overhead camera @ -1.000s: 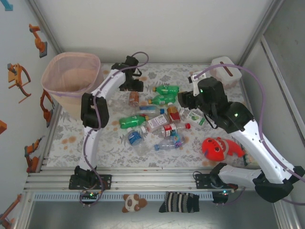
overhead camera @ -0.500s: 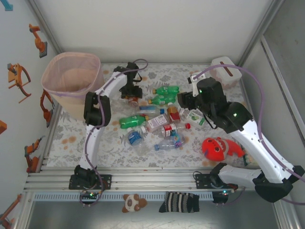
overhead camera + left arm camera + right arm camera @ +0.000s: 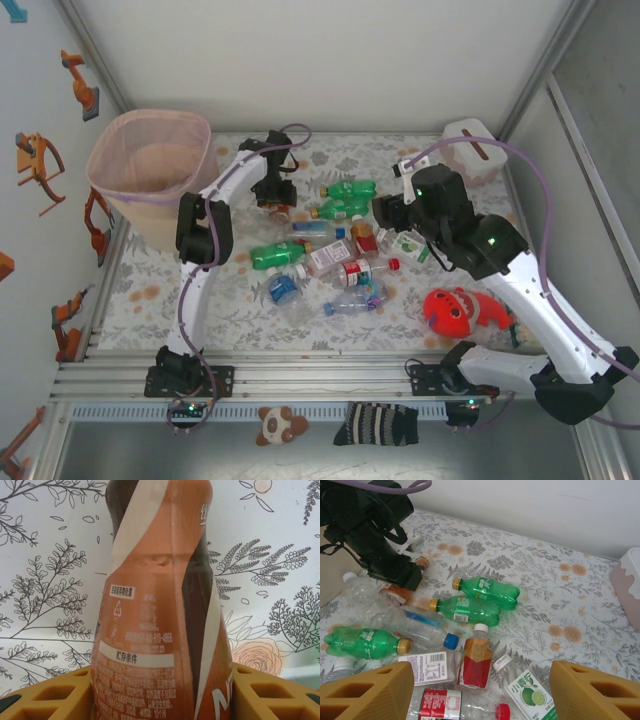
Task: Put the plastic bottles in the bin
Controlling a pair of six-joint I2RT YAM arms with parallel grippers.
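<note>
Where the left gripper (image 3: 277, 197) reaches down, its yellow fingers (image 3: 50, 695) clasp a brown bottle (image 3: 155, 605) from both sides; dark-brown, orange and cream label with small printed text; the bottle is on the floral mat (image 3: 45, 580), near the pale-pink bin (image 3: 140, 215) but apart from it; right gripper (image 3: 480, 680) spread wide, nothing between, above two green bottles (image 3: 487, 591) and a red-labelled bottle (image 3: 475, 665).
</note>
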